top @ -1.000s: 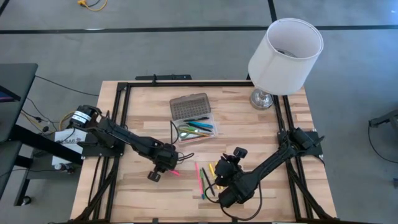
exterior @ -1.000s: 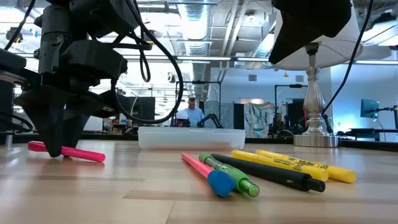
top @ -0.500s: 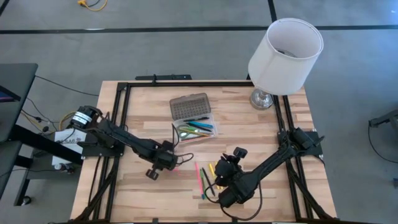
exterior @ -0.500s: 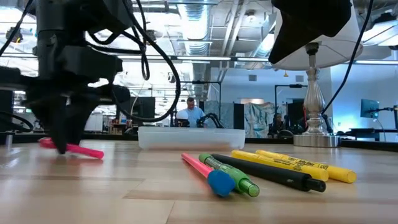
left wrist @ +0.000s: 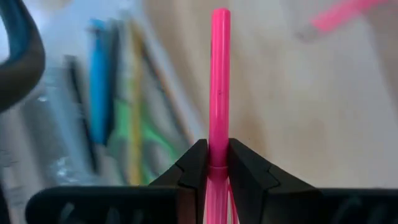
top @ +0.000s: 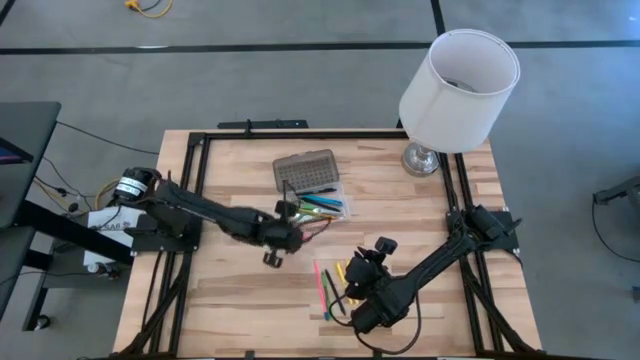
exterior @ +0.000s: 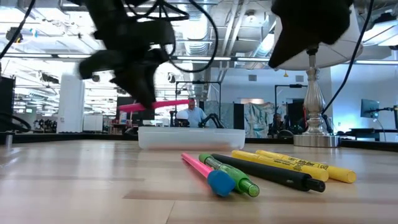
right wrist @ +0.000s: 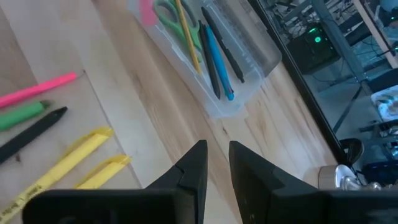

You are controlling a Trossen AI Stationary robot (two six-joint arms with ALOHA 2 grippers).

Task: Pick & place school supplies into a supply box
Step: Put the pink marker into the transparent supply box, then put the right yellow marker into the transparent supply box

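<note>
My left gripper (top: pixel 284 232) is shut on a pink pen (exterior: pixel 163 104) and hangs in the air beside the supply box's left near corner. The supply box (top: pixel 318 207) is a clear tray with its ribbed lid (top: pixel 305 172) folded open behind it. Green scissors and several pens lie inside it (right wrist: pixel 208 56). Loose pink, green, black and yellow pens (exterior: pixel 261 171) lie flat on the table. My right gripper (right wrist: pixel 216 163) hovers right of those pens (top: pixel 330 282), holding nothing, its fingers a narrow gap apart. My left gripper pinches the pink pen's shaft (left wrist: pixel 216 149) between its two fingers, a little off the middle. The fingers (exterior: pixel 144 87) come from above, slanting down, and lie across the pen. The pen is lifted clear and about level, with its longer free end (left wrist: pixel 219 18) sticking out past the fingers.
A white lamp (top: pixel 458 85) stands on its metal base (top: pixel 421 158) at the table's far right corner, right of the box. A black frame (top: pixel 195 190) runs along the table's edges. Bare wood (top: pixel 240 290) lies at the near left.
My left gripper, shut on the pink pen throughout, has risen from the table and swung right and toward the far edge, up to the supply box. The pen, lying on the table a second ago, is now lifted clear and level above the box's height.
</note>
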